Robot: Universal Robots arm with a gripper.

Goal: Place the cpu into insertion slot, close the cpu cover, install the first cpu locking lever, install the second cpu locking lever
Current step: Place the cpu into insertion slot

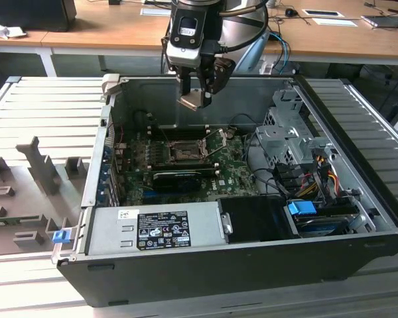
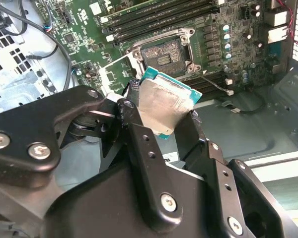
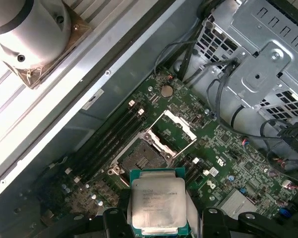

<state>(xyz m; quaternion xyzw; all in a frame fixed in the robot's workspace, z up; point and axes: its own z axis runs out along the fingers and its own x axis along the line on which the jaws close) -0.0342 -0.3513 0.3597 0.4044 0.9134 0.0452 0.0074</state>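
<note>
The gripper (image 1: pixel 196 99) is clamped on the cpu (image 3: pixel 156 203), pinching two opposite edges and holding it flat, high in the case (image 1: pixel 358 225). The slot (image 3: pixel 139 154) lies bare directly below, with the cover (image 3: pixel 178 126) seemingly swung open beside it.

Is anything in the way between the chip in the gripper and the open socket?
Nothing visible. The black gripper holds the small square silver cpu above the dark square insertion slot, whose silver metal cover frame stands swung open beside it.
</note>
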